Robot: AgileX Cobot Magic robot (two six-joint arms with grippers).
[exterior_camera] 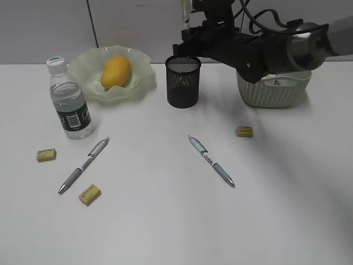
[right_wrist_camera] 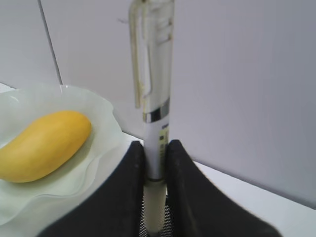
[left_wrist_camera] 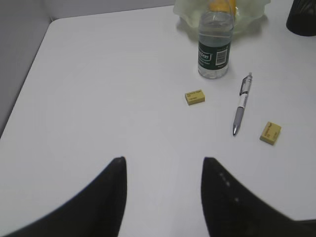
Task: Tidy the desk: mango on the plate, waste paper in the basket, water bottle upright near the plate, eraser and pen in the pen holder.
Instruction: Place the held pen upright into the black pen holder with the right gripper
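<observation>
Exterior slanted down from the front; wrist views low, close, sharing the plate (exterior_camera: pixel 117 74) area.

white desk (exterior_camera: pixel 165 221), pens (exterior_camera: pixel 210 160), erasers (exterior_camera: pixel 89 194), bottle (exterior_camera: pixel 68 101)

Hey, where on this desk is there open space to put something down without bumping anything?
The desk is bare along its near edge, below the pens, and on the right in front of the basket. The left is crowded: water bottle, two erasers and a pen sit close together.
</observation>
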